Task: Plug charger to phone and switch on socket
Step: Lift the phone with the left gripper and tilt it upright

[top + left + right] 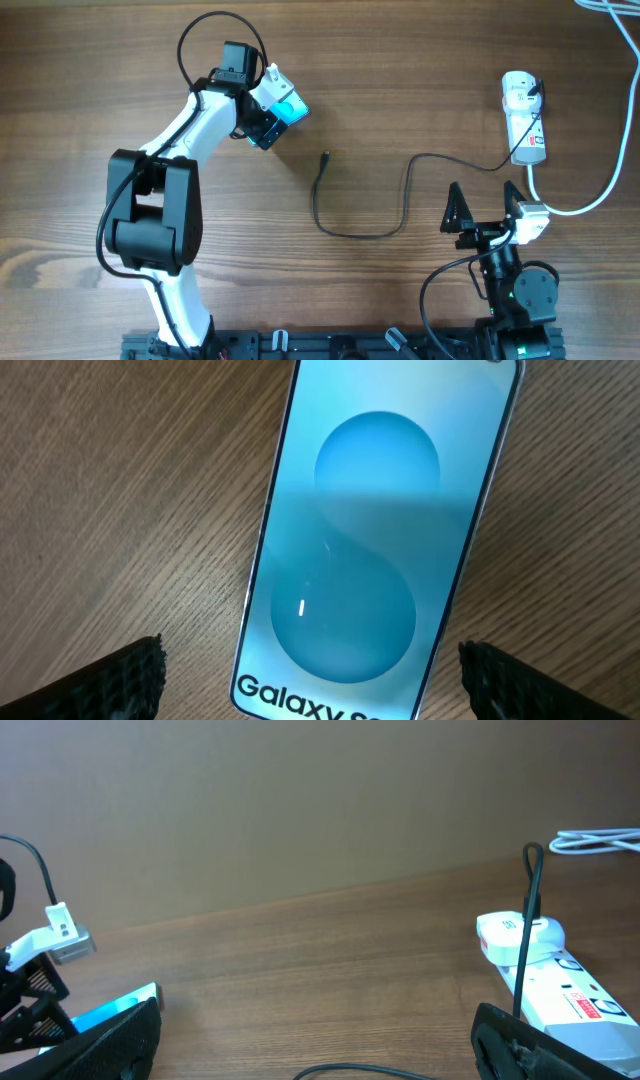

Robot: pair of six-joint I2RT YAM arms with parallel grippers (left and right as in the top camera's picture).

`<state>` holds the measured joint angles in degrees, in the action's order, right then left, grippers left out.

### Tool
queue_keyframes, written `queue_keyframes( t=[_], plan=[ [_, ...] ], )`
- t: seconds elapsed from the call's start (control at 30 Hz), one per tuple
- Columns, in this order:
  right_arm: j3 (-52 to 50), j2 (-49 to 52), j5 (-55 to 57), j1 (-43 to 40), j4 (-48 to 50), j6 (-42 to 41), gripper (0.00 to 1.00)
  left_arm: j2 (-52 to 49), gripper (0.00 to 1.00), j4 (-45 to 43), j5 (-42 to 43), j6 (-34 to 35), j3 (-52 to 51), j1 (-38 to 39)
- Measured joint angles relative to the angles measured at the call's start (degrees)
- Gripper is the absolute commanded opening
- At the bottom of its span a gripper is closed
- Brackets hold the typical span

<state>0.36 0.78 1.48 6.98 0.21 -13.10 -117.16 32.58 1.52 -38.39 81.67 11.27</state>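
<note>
The phone (291, 108), turquoise screen up, lies on the wood table at the upper left. It fills the left wrist view (370, 540), with dark "Galaxy" text at its near end. My left gripper (268, 124) is open, one finger on each side of that near end (310, 665), not touching it. The charger (405, 195) is a thin black cable that runs from the socket (523, 118) and loops across the middle to its free plug tip (326, 157). My right gripper (485, 203) is open and empty (315, 1030), below the socket (555, 975).
A thick white cable (578, 210) runs from the socket along the right edge to the far right corner (600, 840). The phone also shows at the left in the right wrist view (110, 1010). Both arm bases stand at the front edge.
</note>
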Motion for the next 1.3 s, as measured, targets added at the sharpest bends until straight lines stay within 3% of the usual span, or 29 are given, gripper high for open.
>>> queue_keyframes(
  t=[0.43, 1.3],
  plan=[
    [0.0, 0.0, 0.0, 0.0, 0.0, 0.0, 1.00, -7.1, 1.00, 4.0, -0.2, -1.7, 8.1, 3.0],
    [0.0, 0.0, 0.0, 0.0, 0.0, 0.0, 1.00, -9.9, 0.98, 9.6, 4.5, -0.1, 11.3, 0.7]
  ],
)
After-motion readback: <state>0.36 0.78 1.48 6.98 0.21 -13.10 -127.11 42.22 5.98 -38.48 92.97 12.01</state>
